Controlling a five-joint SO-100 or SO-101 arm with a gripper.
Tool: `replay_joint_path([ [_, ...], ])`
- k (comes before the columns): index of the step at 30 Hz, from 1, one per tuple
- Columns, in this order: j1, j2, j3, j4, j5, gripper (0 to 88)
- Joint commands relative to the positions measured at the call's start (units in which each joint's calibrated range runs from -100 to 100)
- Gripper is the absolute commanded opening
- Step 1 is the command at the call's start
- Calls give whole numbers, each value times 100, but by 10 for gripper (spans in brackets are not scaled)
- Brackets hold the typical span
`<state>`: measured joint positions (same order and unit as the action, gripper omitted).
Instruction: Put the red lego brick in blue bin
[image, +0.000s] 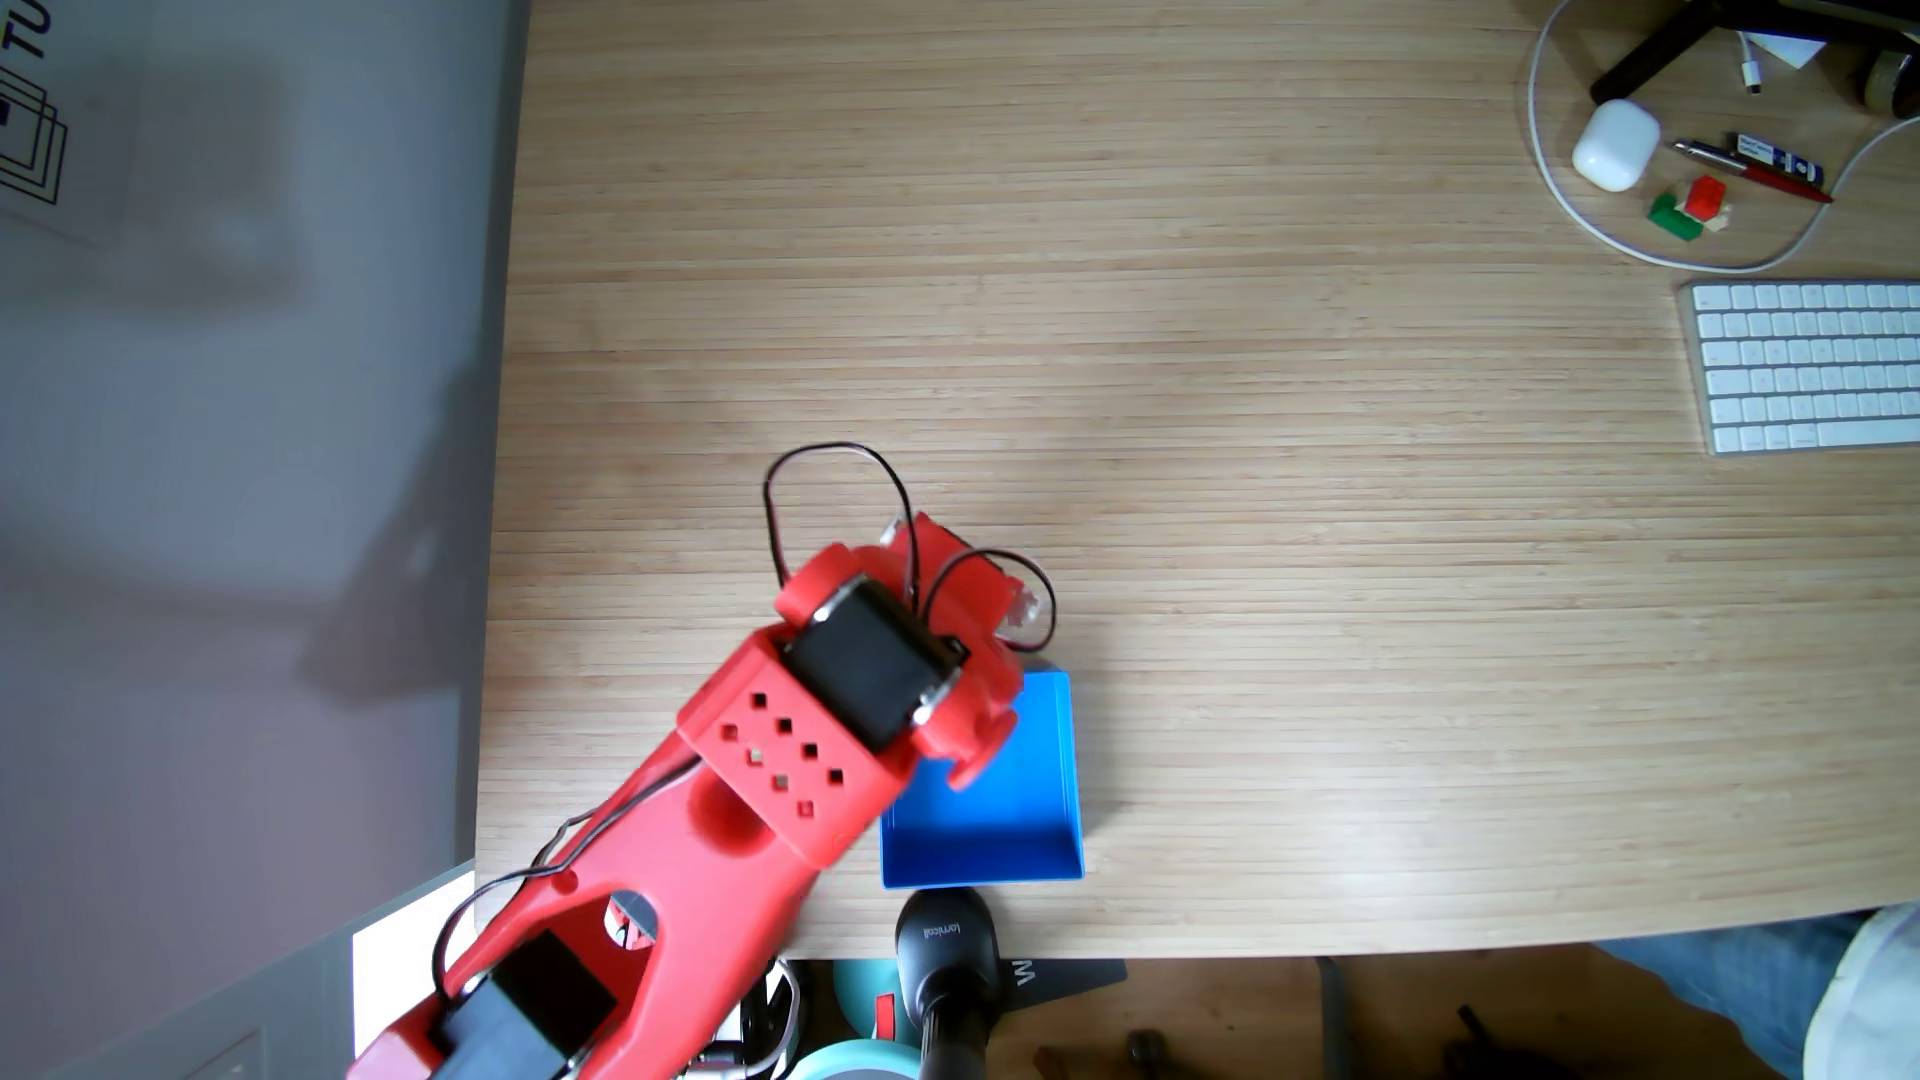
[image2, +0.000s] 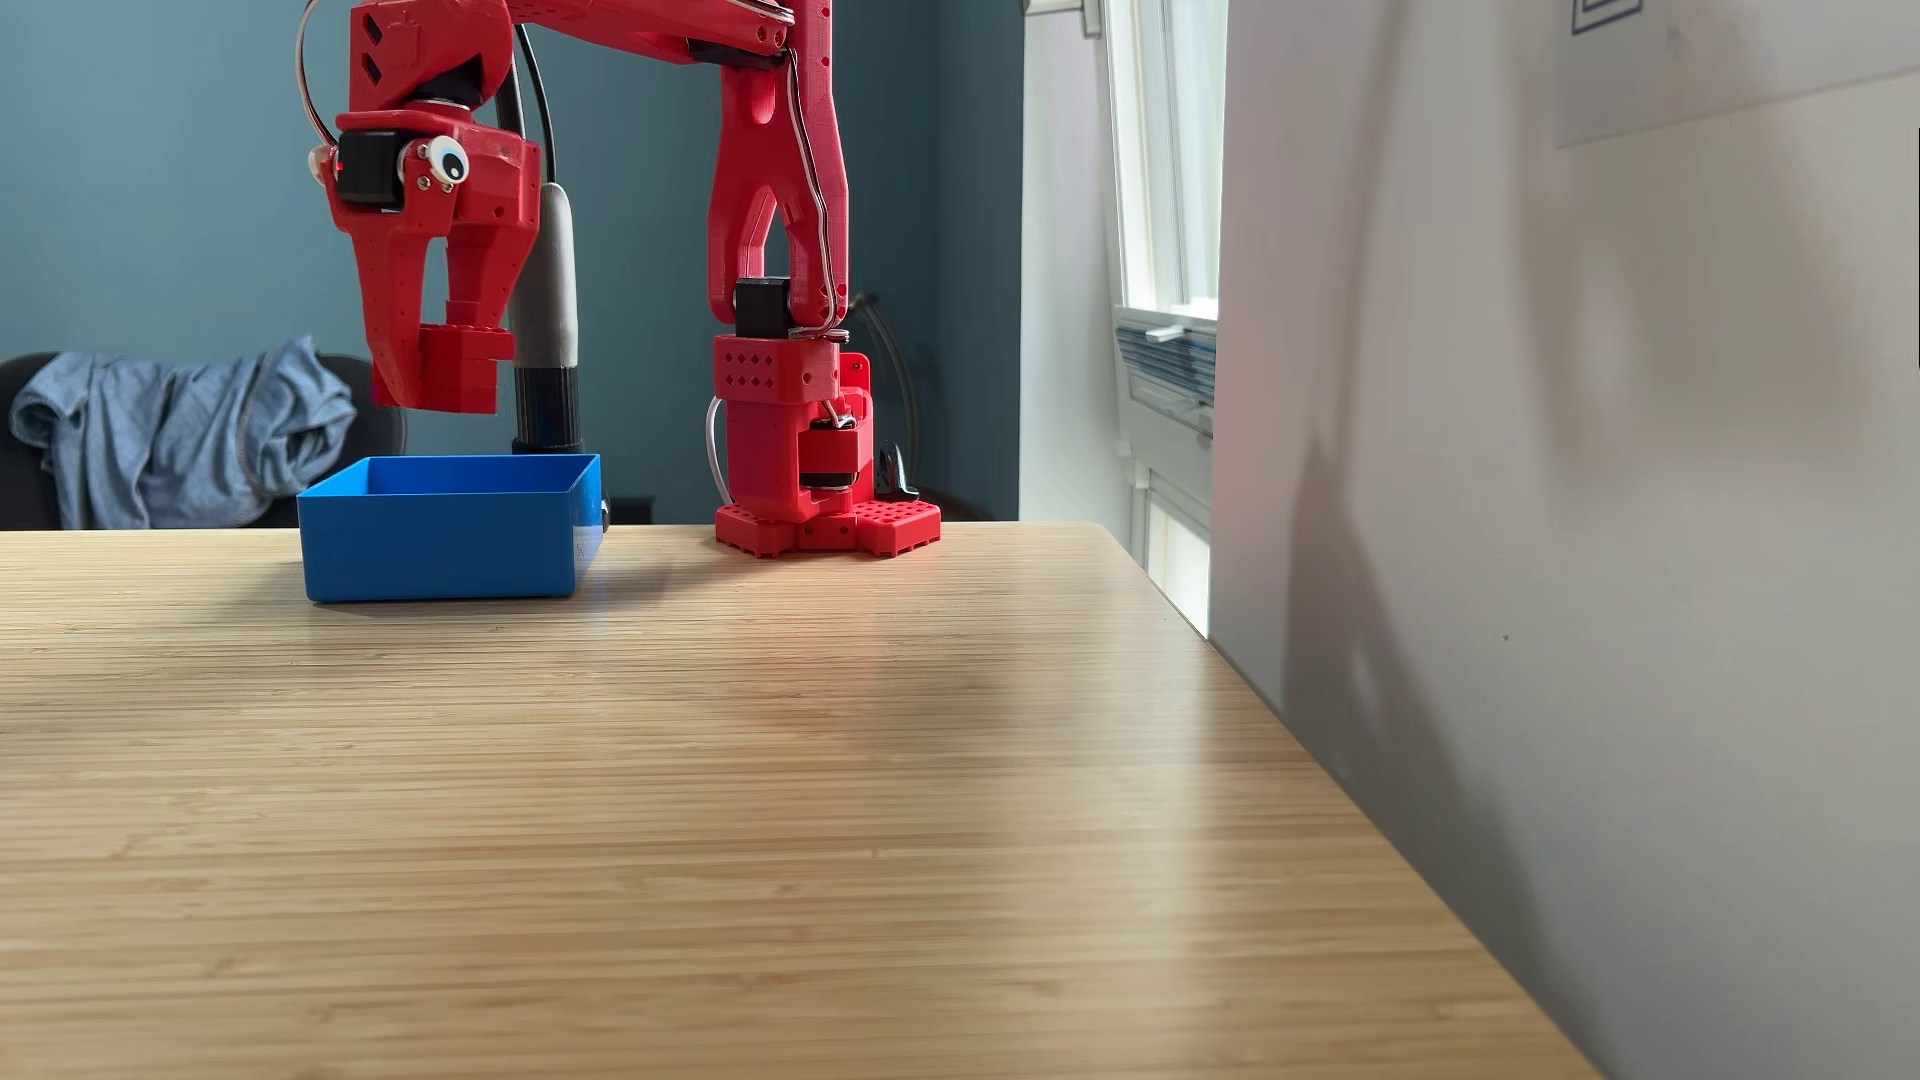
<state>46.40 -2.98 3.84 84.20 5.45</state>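
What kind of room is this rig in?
Probably a home office or desk setup: pale wooden desk with a white keyboard, white earbud case and pens, a window, and grey clothing draped over a chair.

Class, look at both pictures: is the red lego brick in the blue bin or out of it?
Out. The side fixed view shows the red lego brick clamped in the end effector, hanging above the blue bin.

Red arm (image: 727, 789) moving over the blue bin (image: 1023, 820)
Bin's sitting on the wood table (image: 1247, 467), keyboard (image: 1813, 363) way off right.
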Motion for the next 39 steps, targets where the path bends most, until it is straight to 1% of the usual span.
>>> replay_joint_path([
  [1, 593, -481, 97, 46, 259, 0],
  [5, 1062, -481, 305, 29, 474, 0],
  [14, 1833, -481, 559, -27, 991, 1],
  [19, 2151, -481, 1004, -377, 1221, 1],
  [25, 2382, -481, 1694, -823, 1431, 1],
  [28, 2432, -481, 1857, -904, 1465, 1],
  [35, 2533, -489, 2637, -1668, 1553, 1],
  [39, 2540, -489, 2810, -1854, 1568, 1],
])
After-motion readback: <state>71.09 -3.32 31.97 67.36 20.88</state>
